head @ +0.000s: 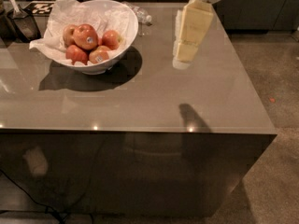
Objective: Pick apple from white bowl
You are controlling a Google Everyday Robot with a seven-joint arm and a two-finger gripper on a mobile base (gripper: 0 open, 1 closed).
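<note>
Several apples [86, 36] well left of tool [181, 59].

I face a large table [140, 106] with a glossy grey-brown top and a dark, shiny front panel [140, 171]. Small bright spots of light glint along its near edge. Brownish carpet [280, 69] lies to the right, with a tiny orange speck [272, 100] on it. Dark cabinets [254, 8] line the far side. A black cable [28, 190] trails on the floor at lower left. My gripper [183, 59] hangs over the table's far right part.
</note>
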